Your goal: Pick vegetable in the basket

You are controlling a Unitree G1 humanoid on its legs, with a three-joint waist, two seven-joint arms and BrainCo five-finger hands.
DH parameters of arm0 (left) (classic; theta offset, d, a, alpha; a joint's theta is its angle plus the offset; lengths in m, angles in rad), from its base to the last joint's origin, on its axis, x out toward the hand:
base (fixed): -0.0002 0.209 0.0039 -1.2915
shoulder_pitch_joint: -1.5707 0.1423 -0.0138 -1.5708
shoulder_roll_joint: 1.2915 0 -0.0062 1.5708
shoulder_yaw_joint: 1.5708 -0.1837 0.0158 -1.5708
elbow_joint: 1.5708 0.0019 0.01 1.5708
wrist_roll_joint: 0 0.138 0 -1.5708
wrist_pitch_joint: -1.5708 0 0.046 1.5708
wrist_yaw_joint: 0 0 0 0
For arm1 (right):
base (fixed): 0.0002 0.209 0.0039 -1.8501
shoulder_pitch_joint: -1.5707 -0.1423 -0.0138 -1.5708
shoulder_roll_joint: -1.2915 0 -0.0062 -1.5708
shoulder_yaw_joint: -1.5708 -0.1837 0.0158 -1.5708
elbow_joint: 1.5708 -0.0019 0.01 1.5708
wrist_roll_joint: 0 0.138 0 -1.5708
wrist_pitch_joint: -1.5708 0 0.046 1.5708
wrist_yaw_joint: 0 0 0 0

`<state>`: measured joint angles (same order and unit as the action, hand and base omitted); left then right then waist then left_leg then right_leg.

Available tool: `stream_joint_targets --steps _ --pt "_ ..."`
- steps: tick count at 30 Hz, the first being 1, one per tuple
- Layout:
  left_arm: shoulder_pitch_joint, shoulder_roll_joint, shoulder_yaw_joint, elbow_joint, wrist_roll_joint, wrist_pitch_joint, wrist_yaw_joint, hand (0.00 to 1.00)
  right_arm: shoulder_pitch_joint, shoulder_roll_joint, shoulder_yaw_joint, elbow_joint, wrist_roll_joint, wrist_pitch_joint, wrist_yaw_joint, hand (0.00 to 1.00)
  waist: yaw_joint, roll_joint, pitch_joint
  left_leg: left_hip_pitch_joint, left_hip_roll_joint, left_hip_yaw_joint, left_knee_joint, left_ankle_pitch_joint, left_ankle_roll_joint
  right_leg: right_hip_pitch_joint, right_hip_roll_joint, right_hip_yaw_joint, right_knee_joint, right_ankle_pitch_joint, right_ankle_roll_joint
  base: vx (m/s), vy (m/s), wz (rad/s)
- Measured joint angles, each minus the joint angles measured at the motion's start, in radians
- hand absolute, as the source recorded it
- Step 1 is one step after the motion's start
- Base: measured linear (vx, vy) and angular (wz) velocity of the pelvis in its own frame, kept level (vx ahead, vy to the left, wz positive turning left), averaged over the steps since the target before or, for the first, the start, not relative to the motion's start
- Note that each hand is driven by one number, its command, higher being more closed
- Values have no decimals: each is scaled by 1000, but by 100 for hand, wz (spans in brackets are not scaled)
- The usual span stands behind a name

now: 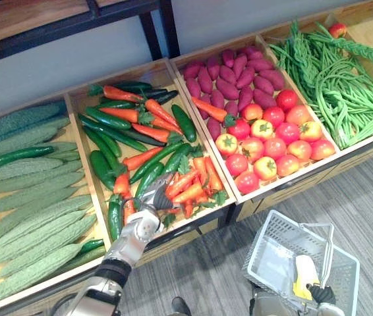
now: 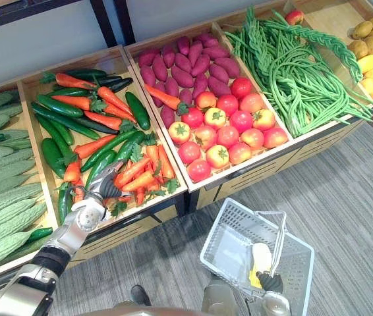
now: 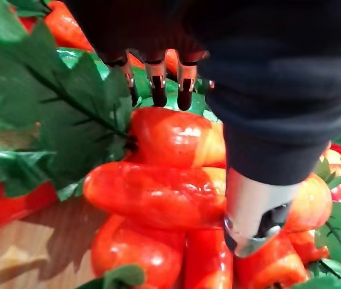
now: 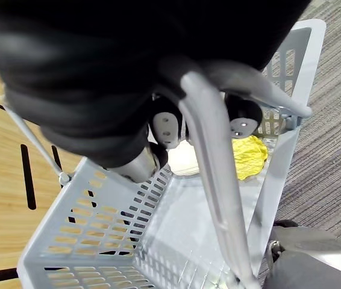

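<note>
Orange carrots (image 1: pixel 190 184) with green leaves lie heaped at the front of the second wooden crate. My left hand (image 1: pixel 143 224) reaches into that heap. In the left wrist view its fingers (image 3: pixel 158 84) rest open over the far side of two carrots (image 3: pixel 158 192), and the thumb (image 3: pixel 252 211) stands on the near side. My right hand (image 1: pixel 321 293) is shut on the grey handle (image 4: pixel 212 156) of a light grey plastic basket (image 1: pixel 285 220), which hangs above the carpet at the lower right. A pale yellow vegetable (image 4: pixel 249 156) lies in the basket.
The crates also hold bitter gourds (image 1: pixel 22 197), cucumbers (image 1: pixel 107 125), purple sweet potatoes (image 1: pixel 236 76), tomatoes (image 1: pixel 269 141), long beans (image 1: pixel 331 79) and potatoes (image 2: pixel 371 46). Grey carpet lies in front of the stand.
</note>
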<state>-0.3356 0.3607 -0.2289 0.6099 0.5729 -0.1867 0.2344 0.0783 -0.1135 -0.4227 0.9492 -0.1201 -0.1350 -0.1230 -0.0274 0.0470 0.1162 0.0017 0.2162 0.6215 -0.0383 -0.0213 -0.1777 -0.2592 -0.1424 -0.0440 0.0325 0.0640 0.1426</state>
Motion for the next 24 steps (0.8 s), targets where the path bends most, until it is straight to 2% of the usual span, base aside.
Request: stream_joint_targets --steps 15,24 --pt "-74 -28 7 135 38 -1 10 100 -10 -9 1 -1 1 0 -1 100 -1 2 13 0 3 28 3 -4 -6 -18 8 25 1 5 -4 -8 -15 -4" --pt "-82 -37 58 154 40 28 20 100 -11 -15 9 0 1 -1 -1 100 -2 1 28 4 6 27 8 -4 -6 -13 9 24 2 7 -5 -1 -2 0"
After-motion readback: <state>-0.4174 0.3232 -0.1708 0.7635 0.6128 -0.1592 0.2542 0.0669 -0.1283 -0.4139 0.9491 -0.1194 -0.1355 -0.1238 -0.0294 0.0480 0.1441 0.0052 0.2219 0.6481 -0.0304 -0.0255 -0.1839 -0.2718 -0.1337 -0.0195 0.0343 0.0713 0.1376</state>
